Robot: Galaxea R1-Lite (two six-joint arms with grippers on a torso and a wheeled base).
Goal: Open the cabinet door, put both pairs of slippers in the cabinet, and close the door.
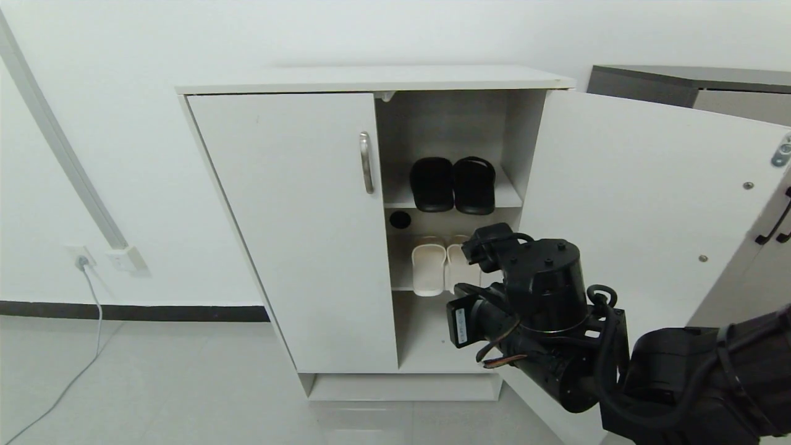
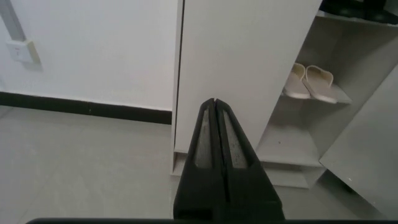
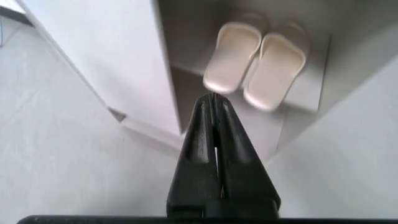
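Cabinet: we face a white laminate floor cabinet (image 1: 371, 77) with two doors. Its left door (image 1: 290, 235) is shut, the brushed metal bar handle (image 1: 366, 162) at its inner edge.
Open door: the white right door (image 1: 649, 204) is swung wide towards us, so the shelves are exposed for loading.
Black pair: the black rubber slippers (image 1: 453, 184) lie side by side on the upper shelf, toes inward and touching each other.
Cream pair: the cream foam slippers (image 1: 429, 267) rest together on the middle shelf (image 3: 311, 102), heels near its front edge. We judge both pairs stowed.
Right gripper: our right gripper (image 3: 213, 99) hangs in front of the opening, just outside the cream pair, its fingers (image 3: 202, 124) pressed together and holding nothing. Empty and outside the shelf, it looks ready to deal with the door.
Left gripper: our left gripper (image 2: 215, 106) is low and off to the left side, pointing at the shut door, fingers closed on nothing. We take it as parked out of the door's swing.
Remaining step: we judge only the closing is left. The panel needs a push on its outer face, which is turned away from us.
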